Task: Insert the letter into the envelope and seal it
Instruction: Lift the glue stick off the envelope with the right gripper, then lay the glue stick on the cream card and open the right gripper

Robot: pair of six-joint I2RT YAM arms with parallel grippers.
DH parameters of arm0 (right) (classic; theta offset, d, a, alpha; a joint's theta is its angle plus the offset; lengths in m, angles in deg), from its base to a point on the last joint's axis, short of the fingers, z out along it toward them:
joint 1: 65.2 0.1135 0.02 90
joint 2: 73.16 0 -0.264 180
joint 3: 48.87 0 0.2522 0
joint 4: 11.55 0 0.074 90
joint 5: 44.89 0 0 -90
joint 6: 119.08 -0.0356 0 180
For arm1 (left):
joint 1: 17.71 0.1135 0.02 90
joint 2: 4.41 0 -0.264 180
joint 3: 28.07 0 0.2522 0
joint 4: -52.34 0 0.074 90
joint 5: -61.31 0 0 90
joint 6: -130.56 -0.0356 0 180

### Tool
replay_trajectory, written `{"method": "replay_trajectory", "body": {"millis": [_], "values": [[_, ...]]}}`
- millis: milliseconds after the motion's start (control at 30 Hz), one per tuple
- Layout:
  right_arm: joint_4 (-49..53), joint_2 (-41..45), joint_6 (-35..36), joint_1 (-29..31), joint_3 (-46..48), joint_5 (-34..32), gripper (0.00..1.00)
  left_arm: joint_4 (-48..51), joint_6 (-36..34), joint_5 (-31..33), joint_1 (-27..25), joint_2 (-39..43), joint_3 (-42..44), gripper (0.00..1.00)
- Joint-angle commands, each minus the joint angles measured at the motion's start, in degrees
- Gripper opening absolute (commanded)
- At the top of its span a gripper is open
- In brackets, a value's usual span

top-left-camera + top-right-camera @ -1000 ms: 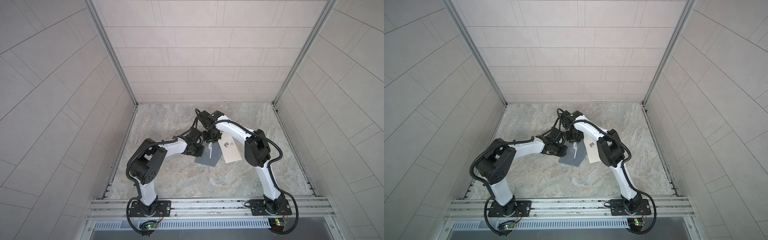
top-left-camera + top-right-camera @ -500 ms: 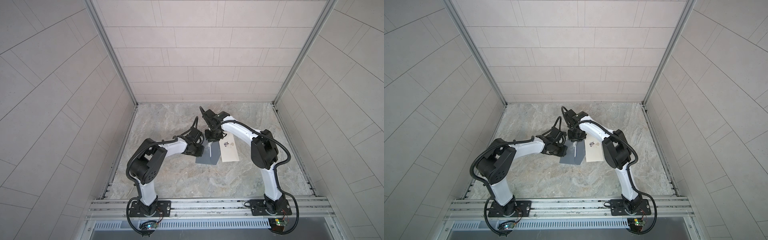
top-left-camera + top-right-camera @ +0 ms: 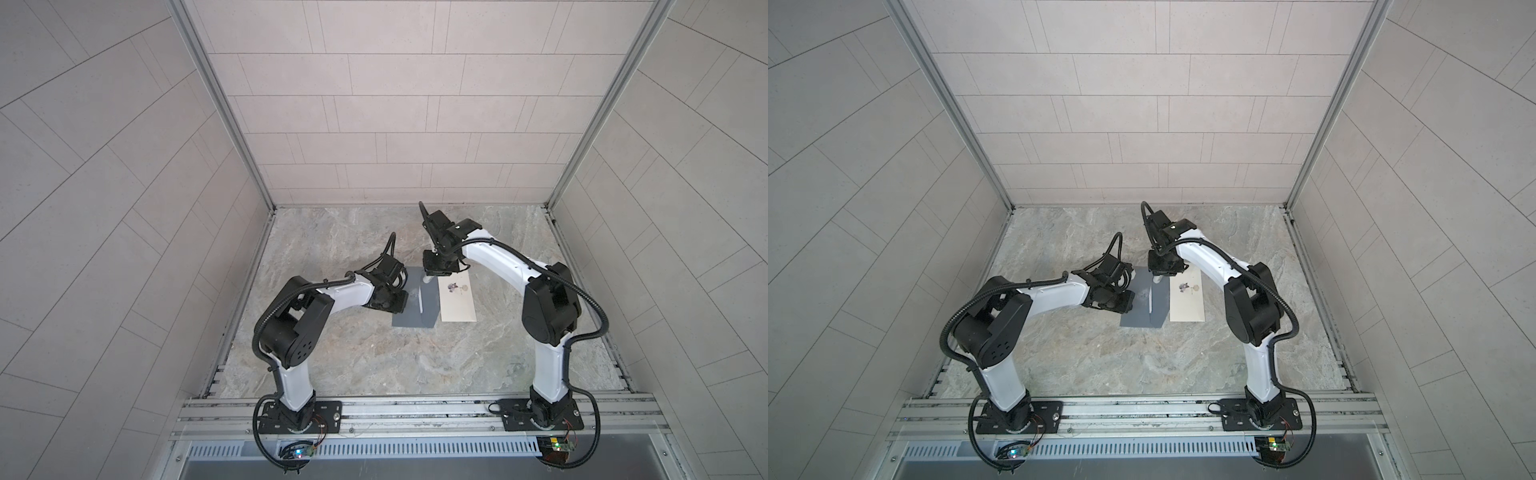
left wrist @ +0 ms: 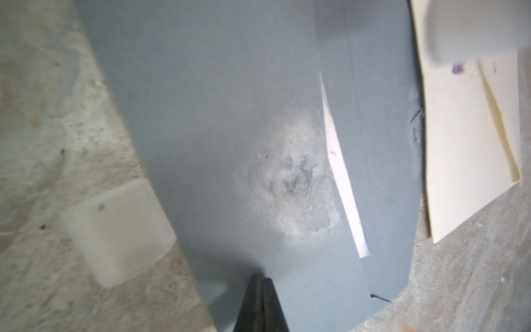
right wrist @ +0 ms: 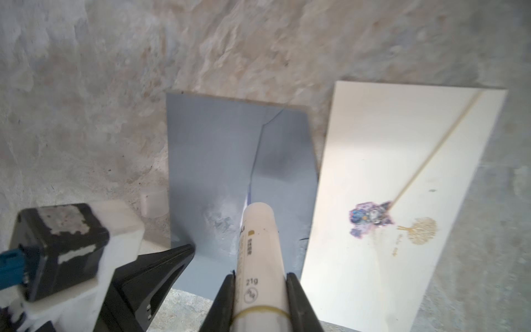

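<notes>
A grey envelope (image 3: 415, 309) (image 3: 1144, 309) lies flat mid-table in both top views, with a thin white strip (image 4: 342, 172) along the seam between flap and body. The cream letter (image 3: 457, 303) (image 3: 1187, 303), printed with a flower and a gold tree, lies on the table right of it, outside the envelope. My left gripper (image 4: 260, 276) (image 3: 405, 297) is shut, its tips pressing on the envelope's left edge. My right gripper (image 5: 260, 284) (image 3: 434, 272) is shut on a white glue stick (image 5: 258, 238), whose tip is in the air above the envelope (image 5: 212, 149).
A small translucent white cap-like piece (image 4: 115, 230) (image 5: 152, 205) lies on the marble table just left of the envelope, by the left gripper's fingers (image 5: 172, 255). A worn whitish patch (image 4: 290, 184) marks the envelope. Tiled walls enclose the table on three sides.
The right arm's elbow has swung out to the right and the glue stick has lifted off the envelope. Envelope and letter now lie straighter than before. The left arm has not moved.
</notes>
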Motion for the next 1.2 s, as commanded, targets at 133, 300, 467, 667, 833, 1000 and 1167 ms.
{"method": "replay_trajectory", "body": {"millis": [133, 300, 467, 667, 833, 1000, 1167], "values": [[-12.3, 7.6, -0.1, -2.8, 12.9, -10.0, 0.00, 7.1, 2.1, -0.9, 0.9, 3.2, -1.4, 0.01], [-26.5, 13.7, -0.3, -2.0, 26.7, -15.8, 0.00, 2.1, 7.7, -7.6, 3.6, 8.5, -1.9, 0.15], [-29.3, 17.9, -0.1, 0.8, 34.8, -19.6, 0.08, -1.1, 12.1, -11.6, 6.3, 11.2, -1.3, 0.28], [-25.4, 19.3, -2.1, 2.6, 41.2, -15.2, 0.31, 2.3, 11.1, -9.7, 7.1, 11.7, -0.2, 0.43], [-23.1, 21.6, -1.2, 2.6, 41.7, -14.4, 0.54, 5.0, 8.9, -6.9, 7.1, 11.0, 1.5, 0.44], [-22.1, 25.3, -0.2, 2.6, 39.6, -13.8, 0.61, 6.8, 6.7, -5.0, 7.1, 10.0, 3.1, 0.42], [-20.3, 23.9, 0.3, 2.3, 34.8, -9.7, 0.20, 6.8, 6.2, -4.3, 7.1, 8.0, 3.8, 0.32]]}}
